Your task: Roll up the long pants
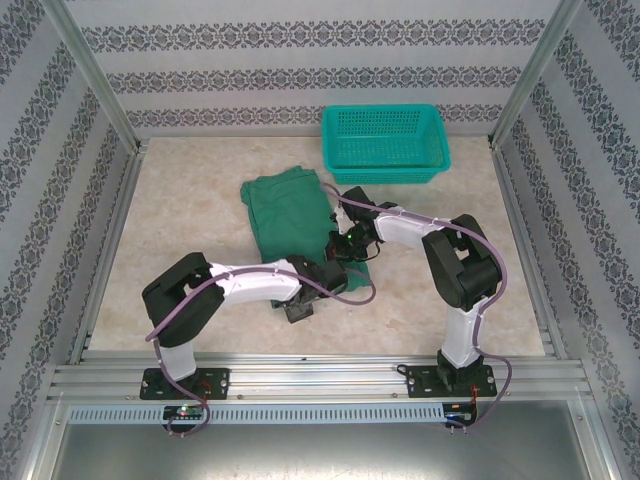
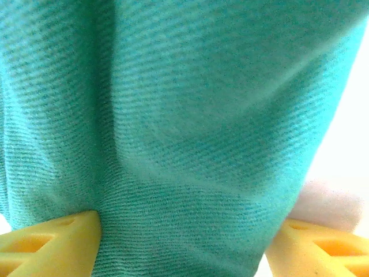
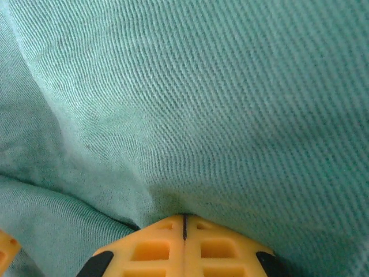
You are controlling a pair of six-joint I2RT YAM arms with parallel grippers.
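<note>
both grippers at the near end of the pants

the left gripper [image 2: 187, 224] has its yellow ribbed plastic fingers [image 2: 52, 245] standing wide apart. a hanging fold of the dark green soft fabric long pants [image 1: 285, 210] fills the gap between them. the cloth touches the inner face of the left finger. whether the right finger presses it i cannot tell. from above, this gripper sits at the near edge of the long pants, just beyond its own white forearm, which crosses over the cloth's near end.

the right gripper [image 3: 184, 218] has its fingers [image 3: 155, 248] pressed together, with only a thin seam between them. the twill weave puckers and creases right at their tips, so a pinch of the cloth looks caught there. in the overhead view this gripper reaches in from the right and meets the near right edge of the long pants.

the long pants lie spread out flat, folded lengthwise, in the middle of the pale marbled table [image 1: 200, 220]. they run from the grippers away towards the back. their far right corner comes just beside the near left corner of the teal plastic mesh basket [image 1: 386, 170], which stands at the back of the table. i cannot tell whether cloth and basket touch.
</note>
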